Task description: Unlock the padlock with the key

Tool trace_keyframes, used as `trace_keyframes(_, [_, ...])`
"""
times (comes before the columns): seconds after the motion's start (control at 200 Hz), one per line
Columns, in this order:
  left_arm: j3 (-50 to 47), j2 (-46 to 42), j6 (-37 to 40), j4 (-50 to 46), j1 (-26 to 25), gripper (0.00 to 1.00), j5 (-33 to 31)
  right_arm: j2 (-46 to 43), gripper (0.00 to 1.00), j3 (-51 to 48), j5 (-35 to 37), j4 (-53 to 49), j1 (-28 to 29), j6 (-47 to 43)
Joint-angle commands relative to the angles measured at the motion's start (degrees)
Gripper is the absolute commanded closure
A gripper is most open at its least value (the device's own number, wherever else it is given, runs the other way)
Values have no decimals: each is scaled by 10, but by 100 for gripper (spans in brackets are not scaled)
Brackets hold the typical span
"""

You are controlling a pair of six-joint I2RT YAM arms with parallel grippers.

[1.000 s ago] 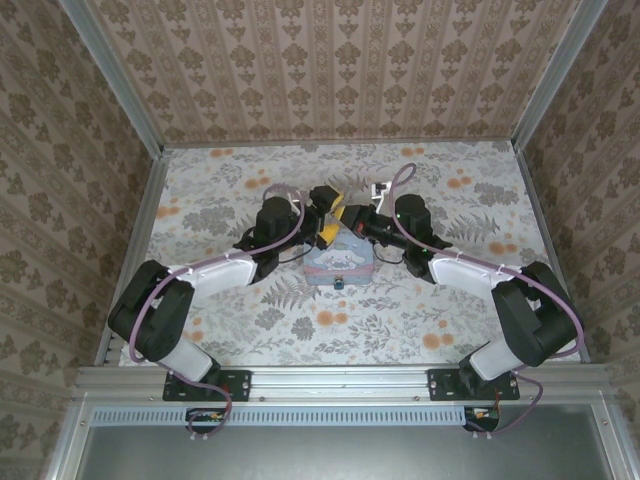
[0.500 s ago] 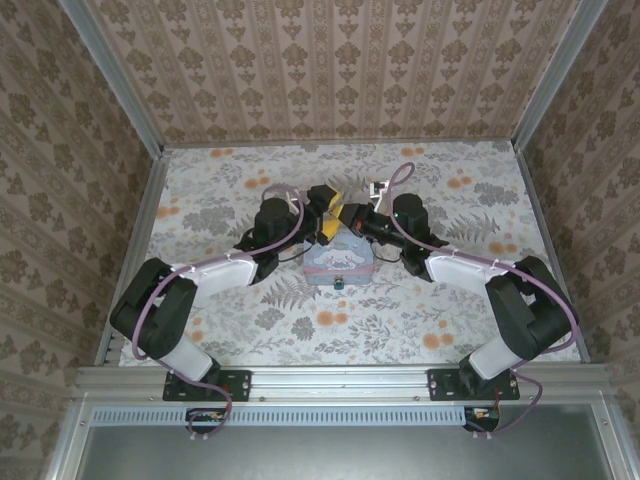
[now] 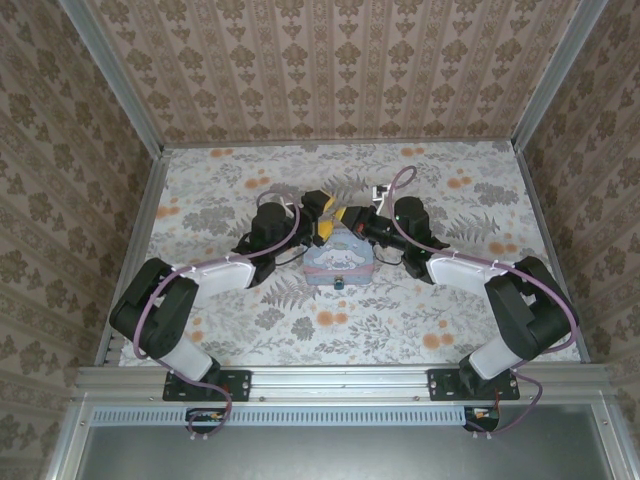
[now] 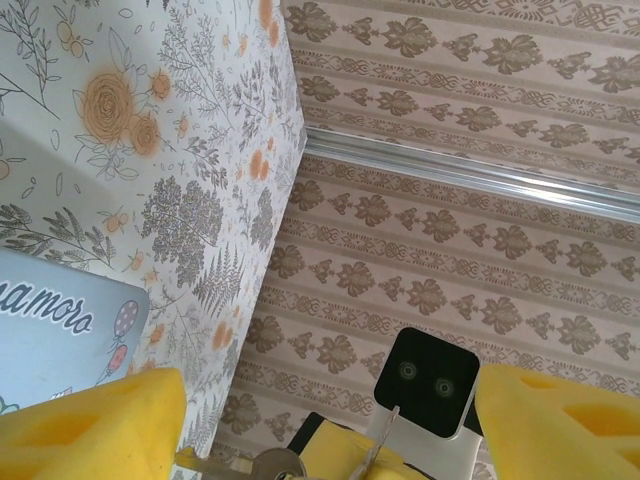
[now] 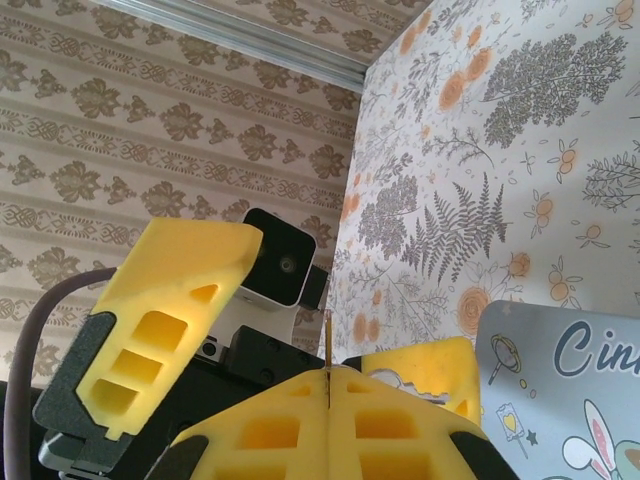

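My right gripper (image 5: 328,372) is shut on the key (image 5: 328,340), a thin brownish blade that sticks up edge-on from between its yellow foam fingers. In the left wrist view the key (image 4: 385,438) points up in front of the right wrist camera. My left gripper (image 4: 325,420) stands wide open, its fingers (image 5: 170,320) on either side of the right gripper's tip. In the top view both grippers, left (image 3: 325,218) and right (image 3: 350,218), meet over the back of the pastel-blue tin (image 3: 340,262). The small dark padlock (image 3: 340,283) hangs at the tin's front edge.
A silvery round piece (image 4: 272,466) with a brownish bar beside it lies at the left wrist view's bottom edge. The flowered table (image 3: 450,310) is walled by patterned panels with metal rails (image 3: 540,230) along the sides.
Both grippers have edged slightly to the left above the tin. The right gripper stays shut on the key and the left stays open.
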Motion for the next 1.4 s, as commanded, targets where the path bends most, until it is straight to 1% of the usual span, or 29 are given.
trace_keyframes(0.0, [-8,-6,-3,23,3,24,-10,-15,100,-6,8,19,-3,0])
trace_keyframes(0.14, [-9,-3,-2,22,2,22,-6,-14,100,-4,10,22,-3,3])
trace_keyframes(0.375, [-2,8,-6,28,-3,12,1,-1,100,15,6,27,1,11])
trace_keyframes(0.595, [8,17,-11,33,-2,11,3,15,100,26,4,35,13,19])
trace_keyframes(0.685, [10,21,-15,39,0,13,1,16,100,23,6,36,13,19])
trace_keyframes(0.81, [9,25,-21,52,2,22,-2,16,100,14,8,38,13,17])
trace_keyframes(0.91, [7,24,-23,54,3,28,-5,15,100,7,12,42,11,19])
trace_keyframes(1.065, [3,23,-24,54,6,30,-7,11,100,2,12,43,6,19])
trace_keyframes(1.115, [2,22,-24,55,7,33,-8,12,100,2,12,43,6,18])
trace_keyframes(1.39, [-4,23,-26,62,11,41,-9,13,100,-4,13,49,1,20])
